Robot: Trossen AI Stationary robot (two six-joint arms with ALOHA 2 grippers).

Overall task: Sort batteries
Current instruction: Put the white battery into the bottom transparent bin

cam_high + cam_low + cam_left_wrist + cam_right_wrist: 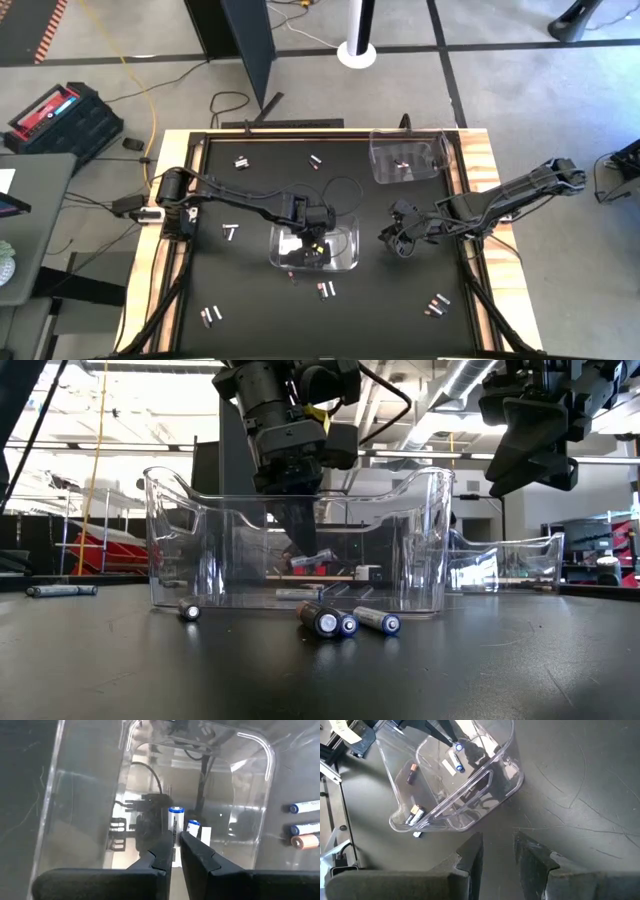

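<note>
A clear bin (315,247) stands mid-table. My left gripper (175,851) reaches down inside it, shut on a silvery-white battery (175,822) with a blue end. A second blue-ended battery (193,826) lies on the bin floor beside a white label, and dark copper-toned cells (411,773) lie outside the bin, in front of it. My right gripper (497,852) hangs open above bare mat, right of the bin (392,240), with nothing between its fingers. Loose batteries (325,622) lie on the mat in front of the bin. My left gripper pinches the silvery-white battery between its two fingertips, on the white body (174,840) behind the blue end. The fingers slant down from above into the bin and lie along the battery. Its blue end (458,747) sticks out past the tips. I cannot tell whether it touches the floor.
A second clear bin (407,157) holding a few cells stands at the far right. Batteries lie scattered on the black mat: far left (241,161), far middle (315,161), left (231,232), near left (211,315), near right (437,303). A raised rim frames the mat.
</note>
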